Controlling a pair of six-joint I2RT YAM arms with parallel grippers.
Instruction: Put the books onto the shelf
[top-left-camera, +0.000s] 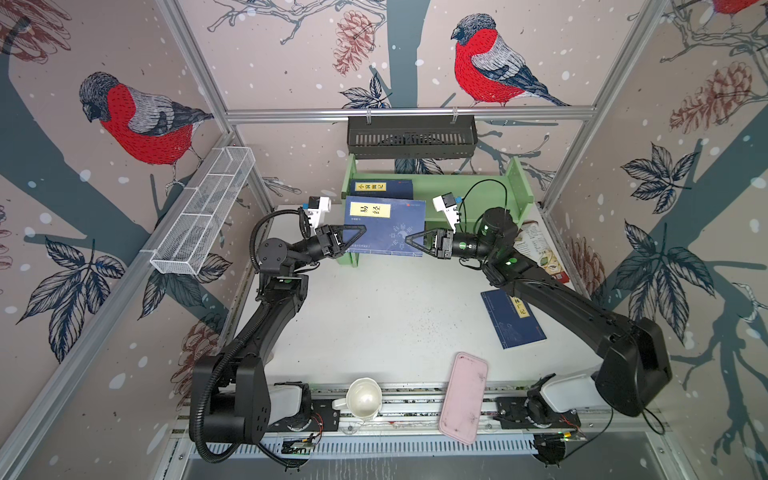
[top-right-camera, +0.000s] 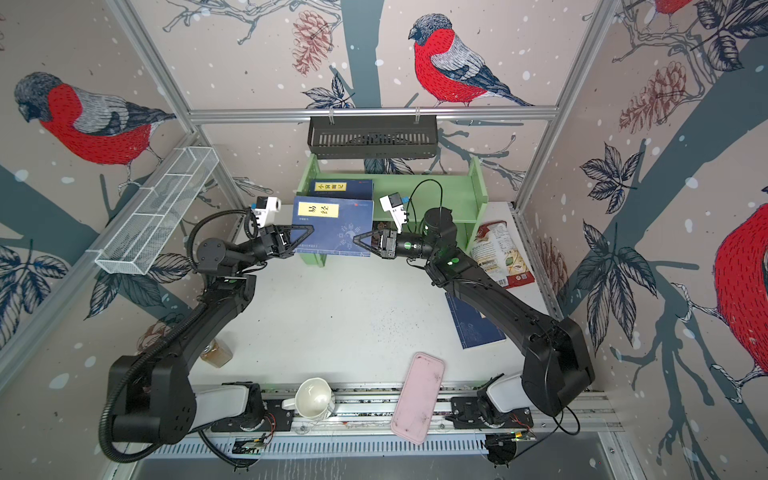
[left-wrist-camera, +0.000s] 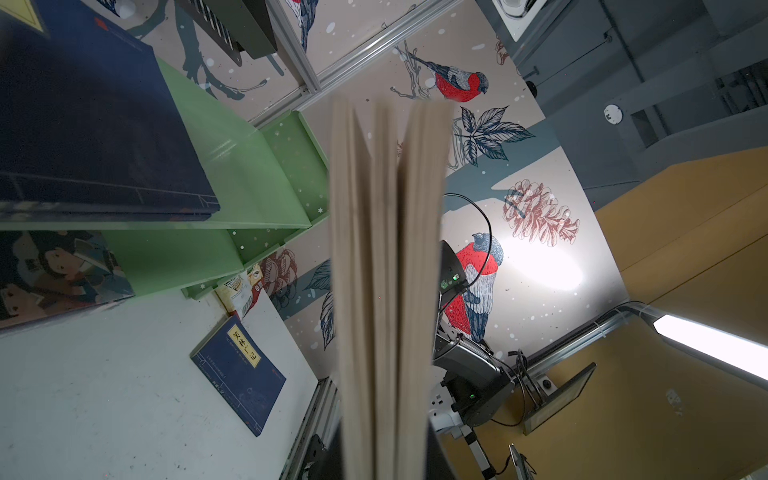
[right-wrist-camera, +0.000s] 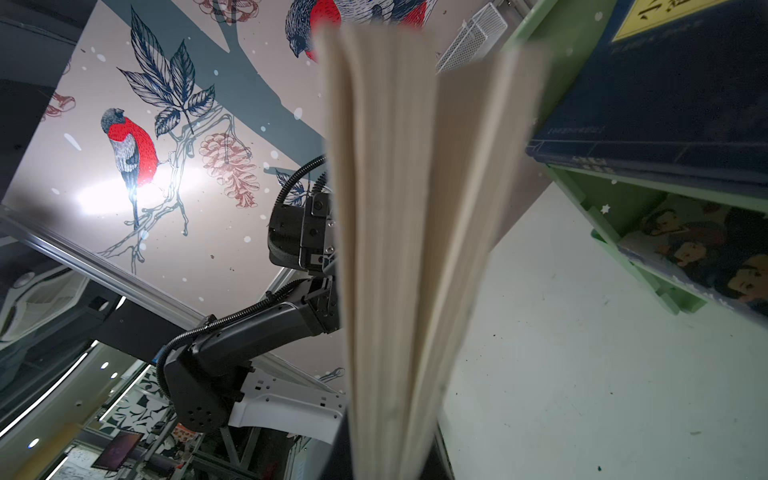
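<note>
**A:** Which step is running?

**B:** The placing step, I'd judge. The navy book (top-left-camera: 386, 226) is hanging in the air over the front left part of the light green shelf (top-left-camera: 515, 187), cover up, between both arms.

**A:** What are the grippers doing?

**B:** The right gripper (top-left-camera: 411, 241) is pinching the book's right edge, jaws drawn narrow on it. The left gripper (top-left-camera: 357, 232) is straddling the left edge. Whether it is clamping or loose, I cannot tell.

**A:** How is the book lying?

**B:** Its long axis is running left to right, along the shelf's front. The end with the yellow label (top-left-camera: 370, 210) is pointing toward the left gripper.

**A:** And next?

**B:** Probably one arm is letting go while the other is carrying it back onto the top tier, where a second navy book (top-left-camera: 380, 188) is lying flat. A third navy book (top-left-camera: 513, 320) is lying on the table (top-left-camera: 395, 316), and a cartoon-cover book (left-wrist-camera: 54, 274) is sitting on the lower tier.
</note>
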